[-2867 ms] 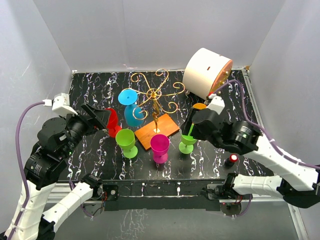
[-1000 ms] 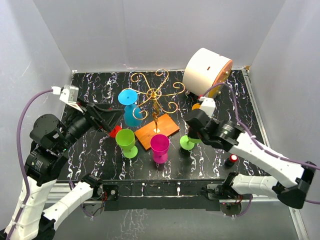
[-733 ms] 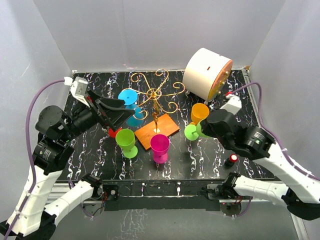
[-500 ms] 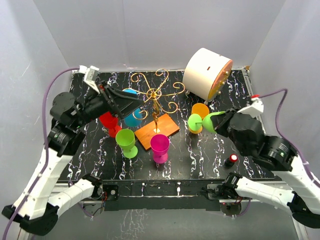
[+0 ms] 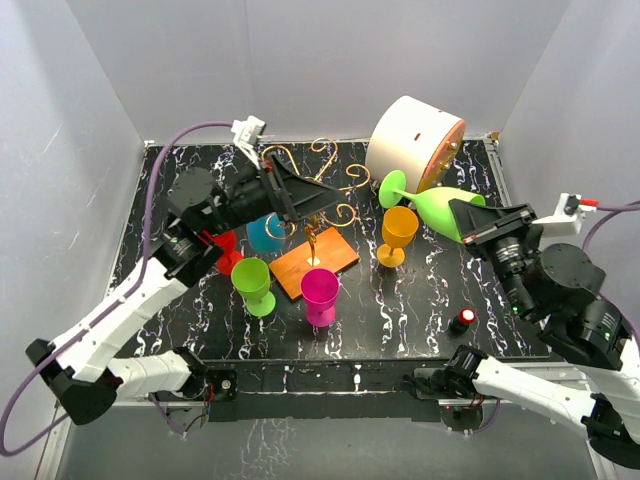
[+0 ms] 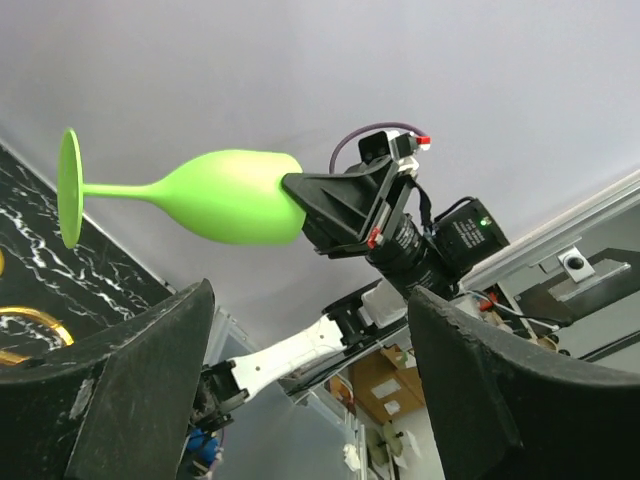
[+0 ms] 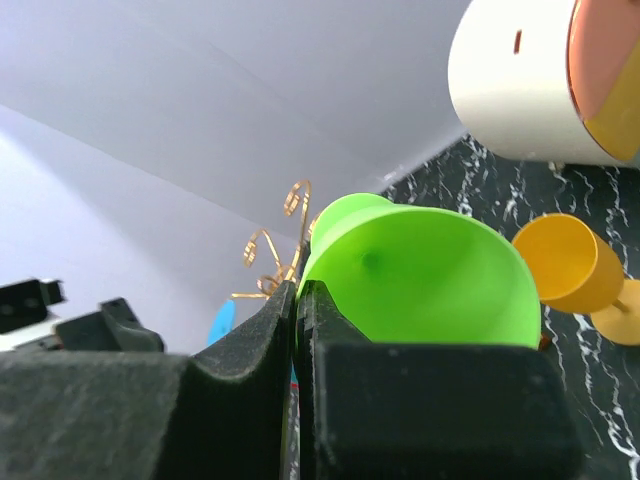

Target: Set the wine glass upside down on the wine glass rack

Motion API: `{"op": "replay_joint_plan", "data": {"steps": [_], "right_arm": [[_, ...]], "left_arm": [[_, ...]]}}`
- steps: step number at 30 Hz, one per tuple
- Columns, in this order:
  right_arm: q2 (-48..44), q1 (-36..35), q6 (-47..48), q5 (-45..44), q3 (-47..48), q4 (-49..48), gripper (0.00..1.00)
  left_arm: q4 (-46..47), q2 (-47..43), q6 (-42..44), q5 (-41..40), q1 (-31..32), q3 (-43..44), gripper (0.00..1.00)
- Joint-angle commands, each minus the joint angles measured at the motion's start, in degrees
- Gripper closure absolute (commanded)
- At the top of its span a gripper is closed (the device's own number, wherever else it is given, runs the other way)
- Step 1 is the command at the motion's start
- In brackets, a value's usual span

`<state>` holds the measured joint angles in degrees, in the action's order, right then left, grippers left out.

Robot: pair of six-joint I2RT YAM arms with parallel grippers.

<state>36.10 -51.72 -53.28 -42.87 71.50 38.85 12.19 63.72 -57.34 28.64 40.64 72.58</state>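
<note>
The lime-green wine glass (image 5: 437,206) hangs on its side above the table's right part, foot (image 5: 391,188) pointing left toward the rack. My right gripper (image 5: 472,220) is shut on its rim; the right wrist view shows the bowl (image 7: 430,275) pinched at the rim by that gripper (image 7: 298,300). The wine glass rack (image 5: 318,186) of gold wire stands mid-table on its orange wooden base (image 5: 330,255). My left gripper (image 5: 325,195) hovers over the rack, open and holding nothing. The left wrist view looks across at the green glass (image 6: 220,195) beyond the spread left gripper (image 6: 310,400).
A blue glass (image 5: 262,235) hangs upside down at the rack's left. Red (image 5: 222,245), green (image 5: 252,282), magenta (image 5: 320,292) and orange (image 5: 399,232) glasses stand around the base. A large white cylinder (image 5: 413,145) lies at the back right. A red-topped knob (image 5: 463,320) sits near the front.
My right gripper lifted the green glass off the table, swung it right and tipped it sideways. The left arm rose and swung right over the rack; the red glass stayed on the table.
</note>
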Motion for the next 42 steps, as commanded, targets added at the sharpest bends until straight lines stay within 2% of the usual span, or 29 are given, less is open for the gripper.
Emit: {"op": "replay_joint_plan", "data": {"steps": [1,5,9,13,16,20,24,42], "right_arm": [[-2.2,0.0,2.0,-4.0,1.0,-8.0,1.00],[-3.0,0.0,2.8,-4.9,2.2,-6.8,1.00],[-4.8,0.0,3.2,-3.0,0.5,-10.2,1.00],[-6.0,0.0,3.5,-2.2,-1.5,-13.9,1.00],[-5.7,0.0,3.7,-1.4,-1.1,-14.6,1.00],[-6.3,0.0,4.0,1.0,-1.7,-17.0,1.00],[-7.4,0.0,3.3,3.1,-3.1,-19.5,1.00],[-6.7,0.0,6.2,12.9,-3.5,-21.6,1.00]], "left_arm": [[6.1,2.9,-1.6,-11.3,8.4,1.8,0.24],[5.2,6.4,-0.6,-20.3,14.6,4.3,0.25],[6.9,9.3,-4.4,-25.1,16.1,5.6,0.26],[2.0,11.7,-9.5,-33.6,18.7,7.6,0.32],[3.9,13.1,-11.8,-37.2,19.8,7.5,0.33],[8.5,16.1,-14.5,-38.4,20.0,8.4,0.34],[15.1,19.2,-16.7,-37.0,20.8,9.4,0.39],[25.4,22.3,-16.0,-45.1,22.0,8.5,0.59]]}}
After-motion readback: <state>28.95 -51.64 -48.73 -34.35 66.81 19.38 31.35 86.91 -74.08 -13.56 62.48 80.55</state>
